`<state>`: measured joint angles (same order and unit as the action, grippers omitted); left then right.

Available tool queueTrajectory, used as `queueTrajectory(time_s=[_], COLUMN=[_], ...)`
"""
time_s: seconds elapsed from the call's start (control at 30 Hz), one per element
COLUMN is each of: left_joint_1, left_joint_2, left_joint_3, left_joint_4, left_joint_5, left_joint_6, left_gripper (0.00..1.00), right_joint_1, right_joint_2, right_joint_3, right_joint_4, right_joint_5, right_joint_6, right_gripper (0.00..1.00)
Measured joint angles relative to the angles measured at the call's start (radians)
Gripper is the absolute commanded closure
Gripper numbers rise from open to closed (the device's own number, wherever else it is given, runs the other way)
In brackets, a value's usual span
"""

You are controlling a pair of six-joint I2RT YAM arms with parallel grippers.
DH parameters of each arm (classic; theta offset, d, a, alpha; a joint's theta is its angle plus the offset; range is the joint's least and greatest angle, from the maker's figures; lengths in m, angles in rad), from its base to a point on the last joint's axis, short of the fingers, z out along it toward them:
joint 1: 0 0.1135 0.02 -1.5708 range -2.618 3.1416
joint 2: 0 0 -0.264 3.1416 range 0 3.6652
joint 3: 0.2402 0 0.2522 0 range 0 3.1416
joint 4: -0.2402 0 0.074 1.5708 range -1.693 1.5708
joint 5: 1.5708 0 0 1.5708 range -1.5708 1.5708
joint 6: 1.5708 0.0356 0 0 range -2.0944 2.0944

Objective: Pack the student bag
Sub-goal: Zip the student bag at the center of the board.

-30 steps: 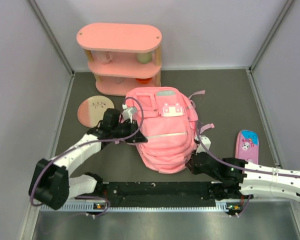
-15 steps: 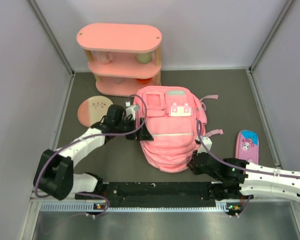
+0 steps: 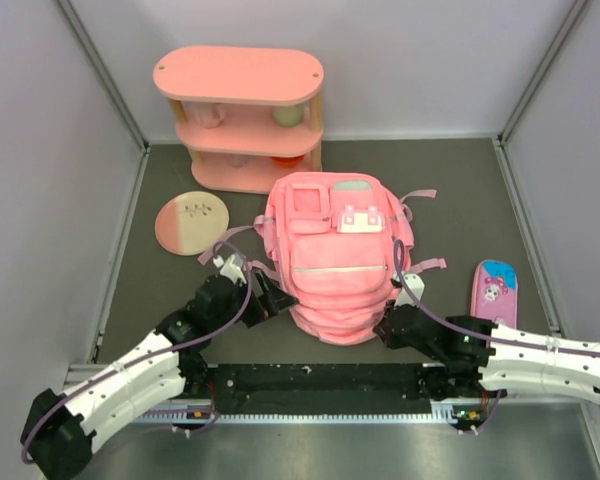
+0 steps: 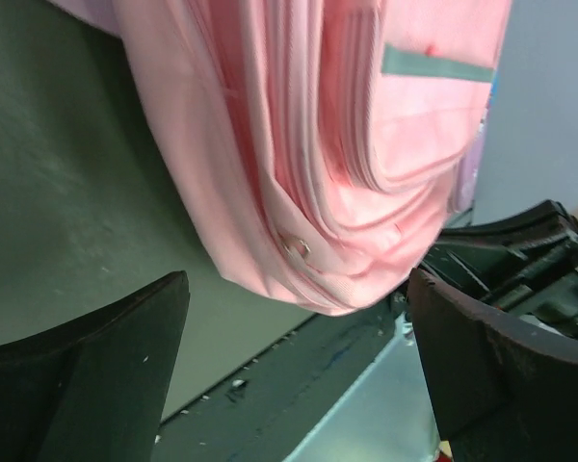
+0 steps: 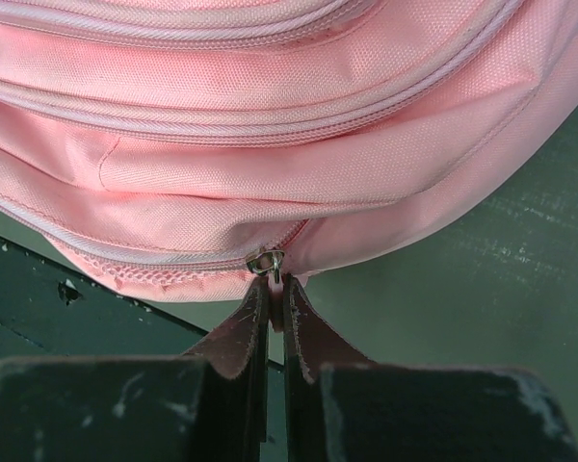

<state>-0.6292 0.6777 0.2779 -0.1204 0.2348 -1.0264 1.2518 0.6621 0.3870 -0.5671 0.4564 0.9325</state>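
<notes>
student bag (image 3: 335, 265) flat mid-table (image 3: 460, 200) in front of the shelf (image 3: 238, 75), right gripper (image 5: 275, 318) clamped on its zip pull (image 5: 267, 262) at the near edge, left gripper (image 3: 268, 297) spread wide just beside its left flank

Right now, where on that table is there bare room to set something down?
Widest patch: the table's far right, between student bag, pencil case and back wall. Smaller: left wall side, between round plate and left gripper. Crowded: the near edge, where it and the right gripper flank the bag.

Pale grey walls (image 3: 430, 60) enclose a dark tabletop (image 3: 460, 200), a pink three-tier shelf (image 3: 238, 75) at the back.
</notes>
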Motion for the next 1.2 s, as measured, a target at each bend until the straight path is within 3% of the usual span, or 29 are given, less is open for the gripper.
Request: queueTrajectory(time_s=[0.17,0.37,0.43,0.47,0.5,0.57,0.6,0.77,0.87,1.0,1.1,1.2], left_joint_1=[-0.247,-0.427,-0.440,-0.443,-0.445,-0.447,-0.446,-0.438,-0.342,0.015,0.239,0.348], left_joint_2=[-0.040,0.208,0.282,0.315,0.343,0.389,0.397,0.352,0.253,0.119,0.121,0.188], left_joint_3=[-0.042,0.030,0.054,0.061,0.063,0.059,0.054,0.045,0.029,-0.071,-0.080,-0.037], left_joint_4=[0.067,0.185,0.228,0.253,0.277,0.301,0.303,0.280,0.256,0.271,0.194,0.141], left_joint_5=[-0.253,-0.470,-0.494,-0.498,-0.502,-0.507,-0.511,-0.531,-0.430,-0.046,0.201,0.357], left_joint_6=[-0.215,-0.321,-0.335,-0.341,-0.347,-0.359,-0.368,-0.384,-0.313,-0.187,-0.050,0.076], left_gripper=[0.01,0.03,0.15,0.25,0.56,0.72,0.98,1.00,1.00,1.00,1.00,1.00], right_joint_1=[0.000,0.000,0.000,0.000,0.000,0.000,0.000,-0.004,-0.006,-0.032,-0.077,-0.106], right_joint_2=[0.003,0.006,0.006,0.005,0.005,-0.001,-0.004,-0.014,-0.021,-0.026,-0.023,-0.023], right_joint_3=[0.000,0.000,0.000,0.000,0.000,-0.001,-0.001,-0.008,-0.008,-0.008,-0.008,-0.008], right_joint_4=[0.002,0.003,0.003,0.003,0.002,-0.003,-0.009,-0.007,0.021,0.067,0.057,0.058], right_joint_5=[0.002,0.002,0.002,0.002,0.002,0.007,0.013,0.016,0.004,-0.014,-0.028,-0.042], right_joint_6=[0.005,0.008,0.008,0.008,0.008,0.008,0.008,0.013,0.016,0.005,-0.020,-0.053], right_gripper=[1.00,1.00,1.00,1.00,1.00,1.00,1.00,1.00,1.00,1.00,1.00,1.00])
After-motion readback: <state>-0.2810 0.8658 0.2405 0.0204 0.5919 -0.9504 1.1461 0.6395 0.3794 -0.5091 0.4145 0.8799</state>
